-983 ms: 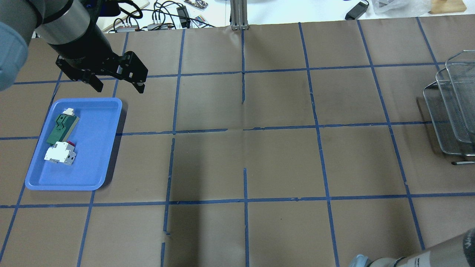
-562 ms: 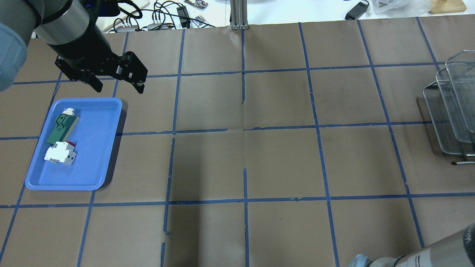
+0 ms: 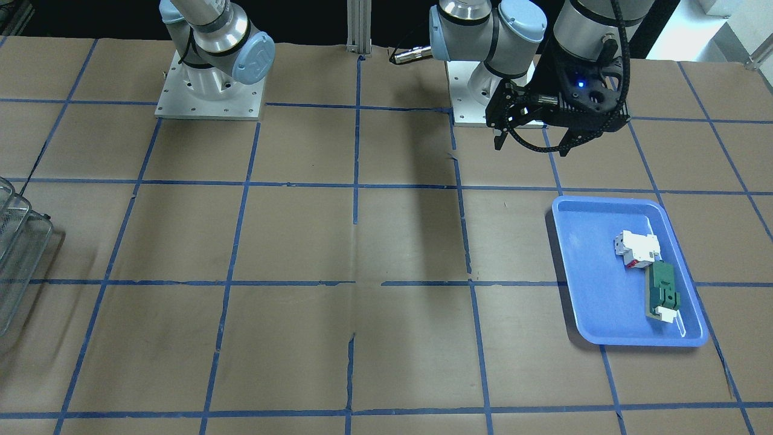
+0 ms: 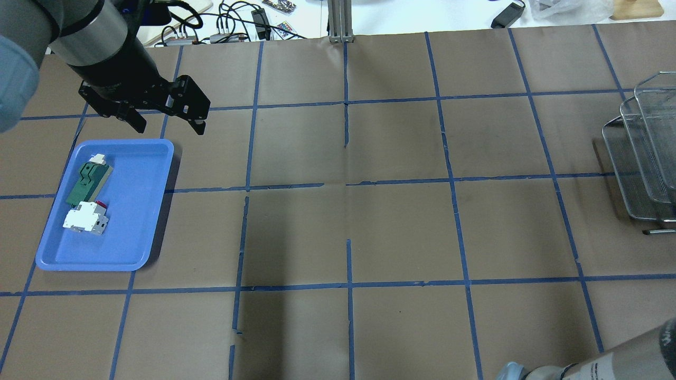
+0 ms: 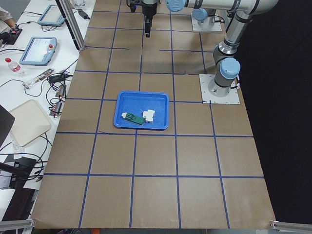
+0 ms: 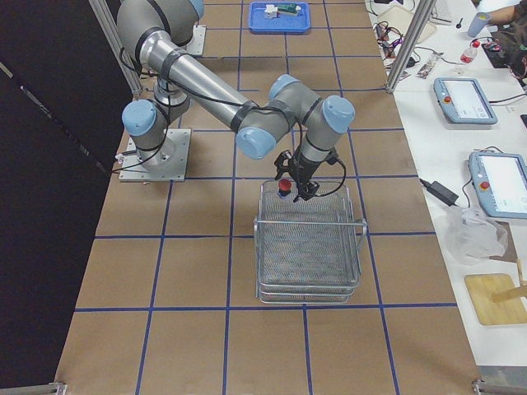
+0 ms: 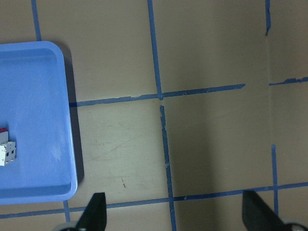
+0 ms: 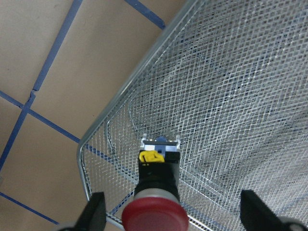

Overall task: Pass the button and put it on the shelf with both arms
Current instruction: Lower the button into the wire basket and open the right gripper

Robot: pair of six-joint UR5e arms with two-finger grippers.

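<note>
The button [image 8: 156, 192], with a red cap, black body and yellow bit, is over a corner of the wire shelf [image 8: 231, 96], its cap towards the wrist camera. My right gripper [image 8: 175, 211] is open. Its fingers [image 8: 96, 211] stand wide on both sides of the button without touching it. The exterior right view shows this gripper [image 6: 295, 185] and the button [image 6: 284, 188] at the shelf's [image 6: 309, 255] edge nearest the robot. My left gripper [image 4: 169, 124] is open and empty, raised just beyond the blue tray's far right corner; it also shows in the front view [image 3: 531, 148].
The blue tray [image 4: 132, 211] at the table's left holds a white blocky part [image 4: 84, 216] and a green part [image 4: 88, 182]. The shelf [image 4: 639, 174] stands at the right edge. The right arm's tube [image 4: 607, 364] crosses the bottom right corner. Cables lie beyond the table's far edge.
The right arm's tube at the bottom right has hardly moved. The left gripper has hardly moved and stays open.
</note>
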